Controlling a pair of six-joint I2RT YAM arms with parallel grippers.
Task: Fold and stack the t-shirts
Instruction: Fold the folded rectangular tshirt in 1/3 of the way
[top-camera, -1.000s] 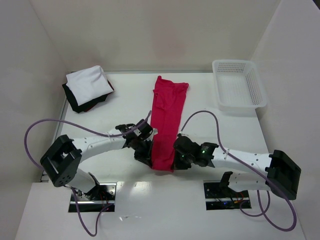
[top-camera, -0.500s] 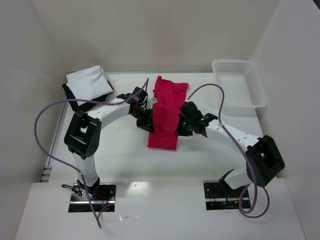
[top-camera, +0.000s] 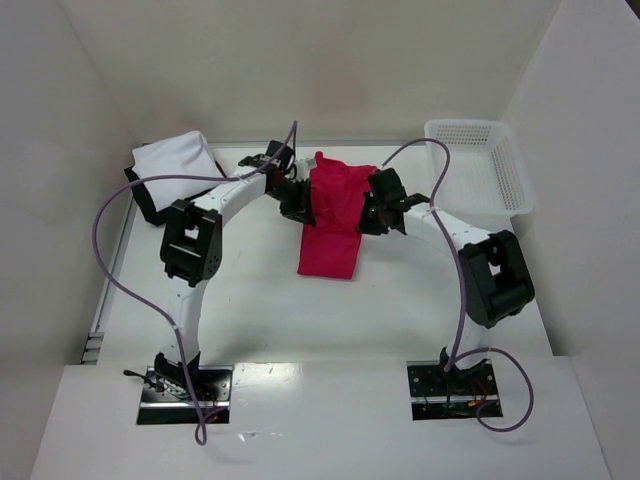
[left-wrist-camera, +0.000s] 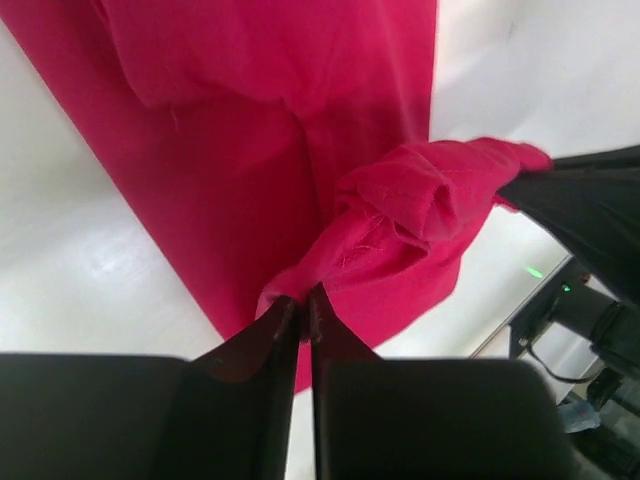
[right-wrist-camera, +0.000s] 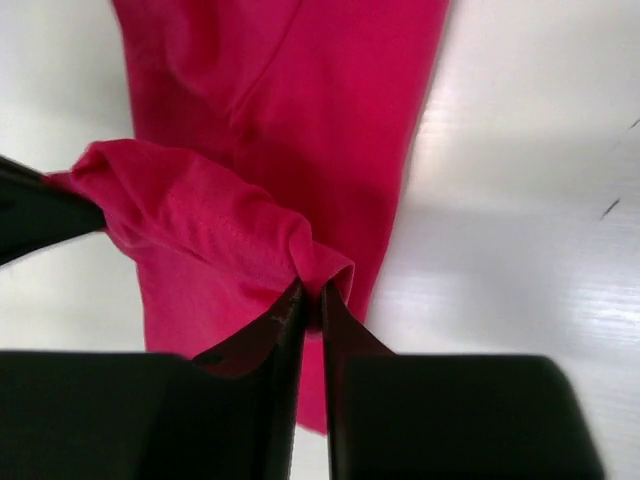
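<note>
The crimson red t-shirt lies as a long strip in the middle of the table, its near end lifted and carried over the rest. My left gripper is shut on the shirt's left corner. My right gripper is shut on its right corner. The cloth bunches between both grippers above the flat part. The folded white t-shirt lies on the black t-shirt at the far left.
A white mesh basket stands at the far right. White walls close in the table on three sides. Purple cables loop over both arms.
Both grippers have moved from the near edge toward the far end, carrying the red shirt's near hem over itself. The strip is now about two thirds as long.
</note>
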